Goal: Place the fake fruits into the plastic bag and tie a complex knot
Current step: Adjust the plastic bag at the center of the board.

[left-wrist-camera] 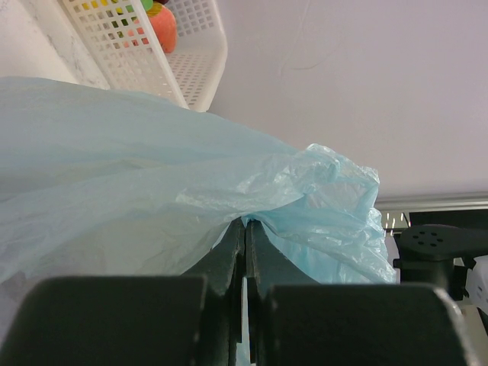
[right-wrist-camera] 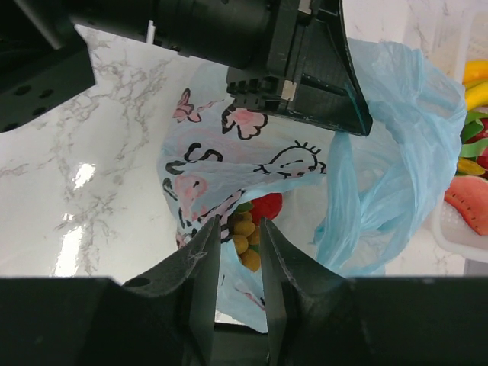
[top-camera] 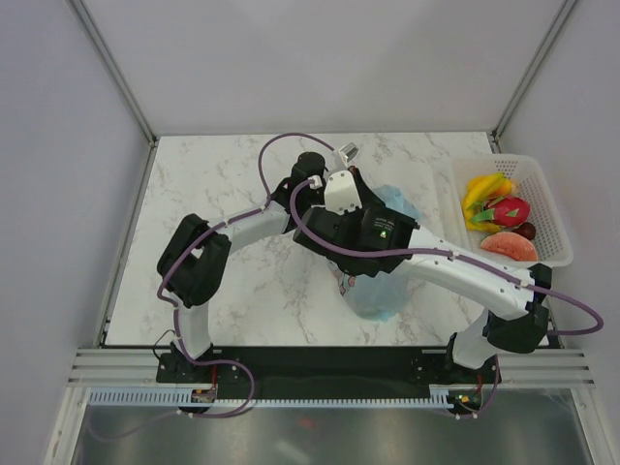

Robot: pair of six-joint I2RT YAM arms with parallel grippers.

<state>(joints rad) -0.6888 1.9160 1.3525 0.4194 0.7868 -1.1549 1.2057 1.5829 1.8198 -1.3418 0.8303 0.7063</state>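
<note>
The light-blue plastic bag [top-camera: 384, 293] lies mid-table under both wrists. Its white doodle panel [right-wrist-camera: 229, 164] faces up. My left gripper [left-wrist-camera: 245, 222] is shut on a bunched fold of the bag's film [left-wrist-camera: 320, 183] and holds it raised. In the right wrist view the same left gripper [right-wrist-camera: 357, 120] pinches the blue edge. My right gripper [right-wrist-camera: 241, 223] hovers open over the bag's mouth. A tan round cluster [right-wrist-camera: 245, 233] and a red fruit [right-wrist-camera: 268, 206] lie inside, below it. Bananas [top-camera: 484, 189], dragon fruit [top-camera: 510, 210], a dark ball [top-camera: 526, 231] and an orange-red slice [top-camera: 509, 247] sit in the basket.
The white mesh basket [top-camera: 556, 221] stands at the table's right edge, also seen in the left wrist view as the basket [left-wrist-camera: 194, 57]. The two arms cross closely over the bag. Grey walls enclose the marble table [top-camera: 213, 184].
</note>
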